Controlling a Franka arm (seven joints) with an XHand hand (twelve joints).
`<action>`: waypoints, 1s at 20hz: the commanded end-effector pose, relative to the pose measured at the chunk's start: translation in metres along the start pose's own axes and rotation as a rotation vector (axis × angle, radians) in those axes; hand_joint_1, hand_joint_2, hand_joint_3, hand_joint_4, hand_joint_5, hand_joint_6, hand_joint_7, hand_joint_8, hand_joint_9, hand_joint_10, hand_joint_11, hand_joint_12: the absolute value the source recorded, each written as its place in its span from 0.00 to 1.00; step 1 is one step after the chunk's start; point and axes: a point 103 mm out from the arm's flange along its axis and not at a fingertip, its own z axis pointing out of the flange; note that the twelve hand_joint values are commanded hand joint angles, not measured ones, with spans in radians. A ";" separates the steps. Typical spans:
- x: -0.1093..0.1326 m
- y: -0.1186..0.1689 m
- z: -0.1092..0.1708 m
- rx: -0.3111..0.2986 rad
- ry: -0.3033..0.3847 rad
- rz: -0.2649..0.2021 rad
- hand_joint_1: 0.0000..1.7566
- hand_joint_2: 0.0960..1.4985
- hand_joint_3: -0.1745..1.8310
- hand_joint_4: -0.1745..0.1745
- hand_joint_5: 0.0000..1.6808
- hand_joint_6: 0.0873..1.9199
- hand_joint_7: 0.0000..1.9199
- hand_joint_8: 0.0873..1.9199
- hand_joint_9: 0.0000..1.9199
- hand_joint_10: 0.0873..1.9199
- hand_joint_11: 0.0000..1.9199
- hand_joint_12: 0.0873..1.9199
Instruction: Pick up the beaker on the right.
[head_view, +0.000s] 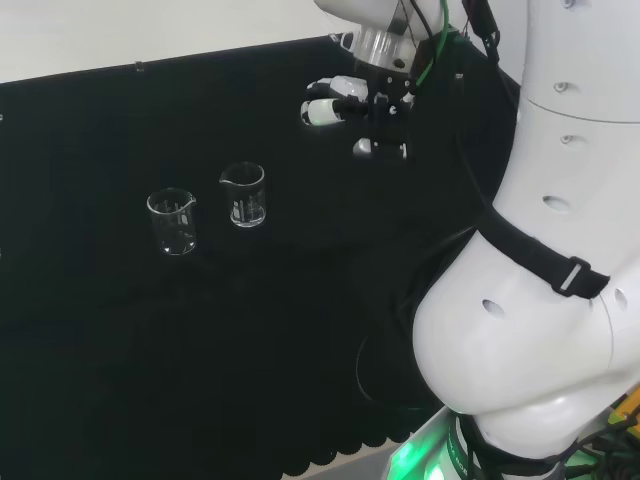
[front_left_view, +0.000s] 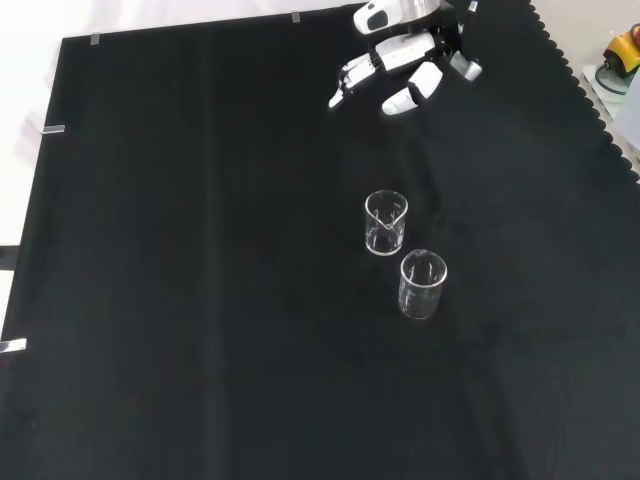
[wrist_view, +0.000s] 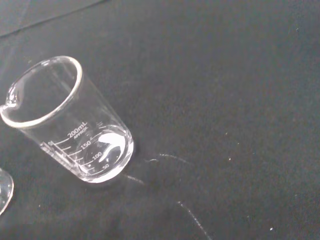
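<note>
Hand (head_view: 350, 105) hangs above the black cloth (head_view: 150, 350), fingers relaxed and slightly spread, grasping nothing. In the head view it sits at the end of the white arm (head_view: 540, 250), whose big links stand to the hand's right; in the front view the hand (front_left_view: 405, 55) enters at the top edge.

Black cloth covers the whole bench, with a scalloped edge on the side nearest the arm's base. It is bare between the hand and the glassware; nothing stands in the way.

Two clear glass beakers stand upright on the cloth, close together but not touching, both well apart from the hand.
- Right beaker (head_view: 244, 194) (head view): the one nearer the hand, lower left of it in that view. In the front view it is the upper beaker (front_left_view: 386, 222), straight below the hand. In the wrist view (wrist_view: 70, 120) it appears empty, with a pouring lip and printed graduations on the wall.
- Left beaker (head_view: 172, 220) (head view): farther from the hand, beyond the first. In the front view it is the lower one (front_left_view: 422, 283). In the wrist view, a curved glass rim shows at the picture's edge beside the right beaker; I cannot tell more of it.
</note>
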 end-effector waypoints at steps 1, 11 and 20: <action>0.001 0.007 0.013 0.017 0.031 -0.028 0.12 0.67 0.48 0.42 0.13 0.00 0.08 0.23 0.13 0.29 0.00 0.55; -0.003 0.016 0.040 0.029 0.135 -0.100 0.14 0.63 0.49 0.41 0.14 0.00 0.10 0.24 0.14 0.29 0.00 0.56; -0.011 0.021 0.056 0.030 0.236 -0.130 0.21 0.55 0.51 0.40 0.17 0.00 0.12 0.25 0.16 0.29 0.00 0.59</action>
